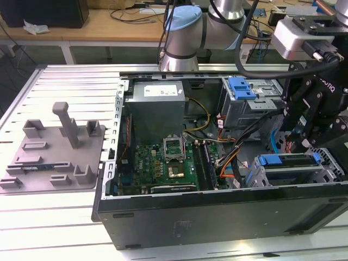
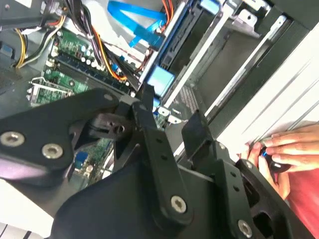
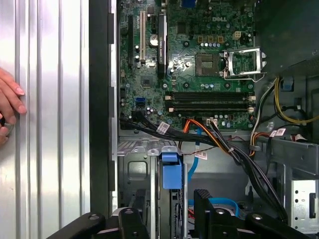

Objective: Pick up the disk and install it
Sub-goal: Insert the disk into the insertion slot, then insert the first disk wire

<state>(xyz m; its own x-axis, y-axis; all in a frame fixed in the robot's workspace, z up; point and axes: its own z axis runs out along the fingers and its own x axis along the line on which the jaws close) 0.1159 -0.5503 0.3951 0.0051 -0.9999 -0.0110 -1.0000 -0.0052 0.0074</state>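
- Ribbed silver metal makes up the table (image 1: 54,217). An open black computer case (image 1: 217,220) lies flat on it.
- Over the near corner of the case, on the exterior view's right, hangs the black gripper (image 1: 302,136). Both wrist views show its two fingers apart, with nothing held.
- Just under it is the disk (image 1: 288,160), a flat thing with a blue plastic edge. It stands on its edge in a grey metal drive cage (image 1: 254,176). I cannot tell how deep it sits.
- The fingers are hard and the blue edge looks thin. A crooked squeeze could crack it, or the smooth disk could slip out.
- Orange and black cables (image 3: 214,134) run close by the cage. A finger could catch one and pull it loose.
- Farther in lies the green motherboard (image 3: 199,64), bumpy with tiny parts and a shiny square socket. A dropped disk could hurt those.
- A person's hand (image 3: 7,107) rests on the table just outside the case wall. A wide swing of the arm could bump it.
- On the exterior view's left sits a grey plastic tray (image 1: 54,152) with blocky shapes, right beside the case.
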